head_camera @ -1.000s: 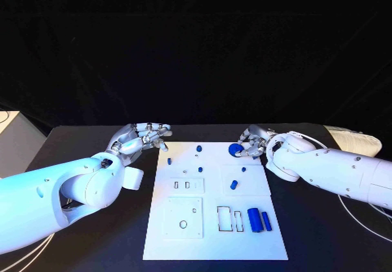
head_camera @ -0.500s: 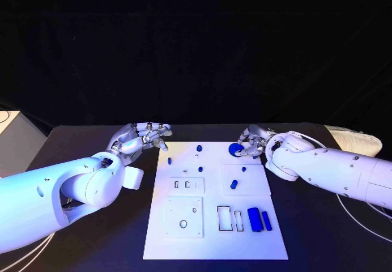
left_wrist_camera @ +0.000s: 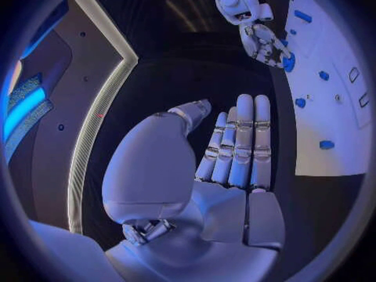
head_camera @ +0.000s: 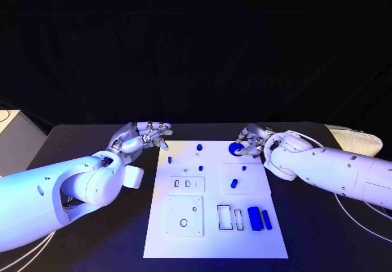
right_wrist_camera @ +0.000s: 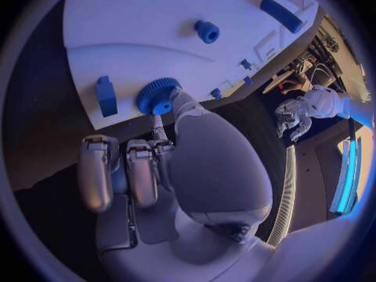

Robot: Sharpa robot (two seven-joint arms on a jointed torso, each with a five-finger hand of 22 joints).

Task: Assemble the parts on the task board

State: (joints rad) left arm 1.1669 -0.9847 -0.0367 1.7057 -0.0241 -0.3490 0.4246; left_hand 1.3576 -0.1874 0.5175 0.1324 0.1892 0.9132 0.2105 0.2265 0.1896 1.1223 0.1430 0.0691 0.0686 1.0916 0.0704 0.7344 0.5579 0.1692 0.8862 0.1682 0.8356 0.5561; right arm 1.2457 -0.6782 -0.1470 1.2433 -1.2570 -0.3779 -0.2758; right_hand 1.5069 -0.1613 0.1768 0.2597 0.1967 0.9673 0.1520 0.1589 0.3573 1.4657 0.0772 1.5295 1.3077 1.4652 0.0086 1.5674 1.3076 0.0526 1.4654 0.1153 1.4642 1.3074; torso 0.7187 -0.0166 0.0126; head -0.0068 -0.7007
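The white task board (head_camera: pixel 214 238) lies in the middle of the table. A round blue gear (head_camera: pixel 236 149) sits near its far edge. My right hand (head_camera: pixel 253 141) is beside it, the thumb tip (right_wrist_camera: pixel 178 100) touching the gear (right_wrist_camera: pixel 159 96) while the index finger reaches its other side. My left hand (head_camera: pixel 143 136) hovers off the board's far left corner, fingers (left_wrist_camera: pixel 239 138) straight and holding nothing. Small blue pieces (head_camera: pixel 199 148) (head_camera: pixel 234 183) lie on the board, and two blue bars (head_camera: pixel 259 219) rest near its right edge.
White blocks with slots (head_camera: pixel 187 184) (head_camera: pixel 183 216) and two rectangular cut-outs (head_camera: pixel 229 219) occupy the board's near half. A blue block (right_wrist_camera: pixel 106 96) sits at the board's edge close to the gear. Black table (head_camera: pixel 98 249) surrounds the board on all sides.
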